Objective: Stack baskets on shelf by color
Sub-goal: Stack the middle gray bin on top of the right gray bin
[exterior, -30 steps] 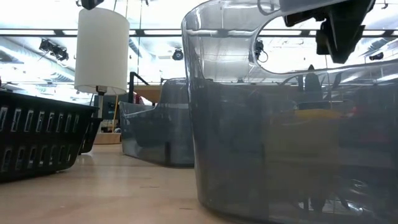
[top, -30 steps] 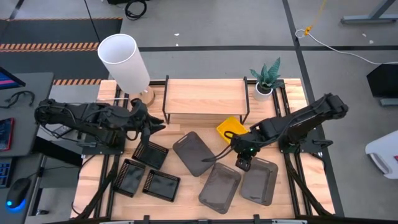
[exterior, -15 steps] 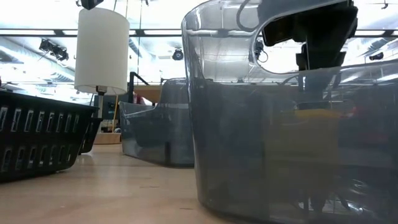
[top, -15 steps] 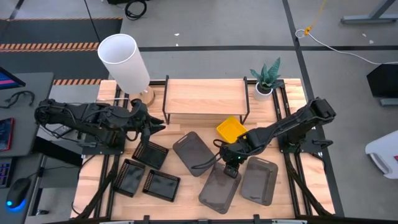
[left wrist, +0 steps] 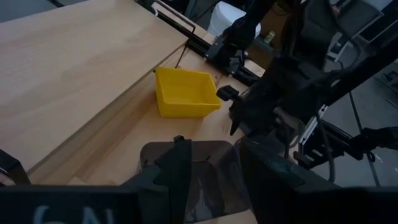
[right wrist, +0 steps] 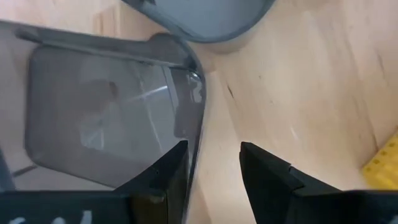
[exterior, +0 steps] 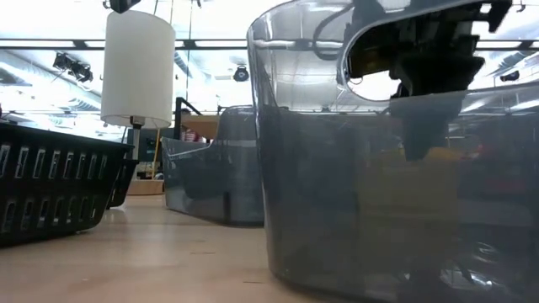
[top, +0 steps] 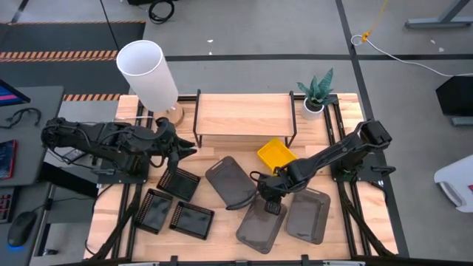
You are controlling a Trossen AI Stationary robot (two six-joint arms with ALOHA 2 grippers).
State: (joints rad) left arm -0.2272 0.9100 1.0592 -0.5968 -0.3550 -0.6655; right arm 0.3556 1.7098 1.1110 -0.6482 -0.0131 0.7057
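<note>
Straddling grey basket (right wrist: 99, 118) rim: right end effector (right wrist: 211, 163)

Baskets: three dark grey translucent (top: 230, 182), three black mesh (top: 179, 184), one bright yellow (top: 275, 154). Shelf (top: 244, 114): light wood top, black frame. Lamp shade (top: 146, 74): white

We see the shelf (top: 244, 114) at upper centre of the bench (top: 222, 236). Three mesh baskets (top: 171, 207) lie lower left, three larger baskets (top: 266, 207) lower right.
</note>
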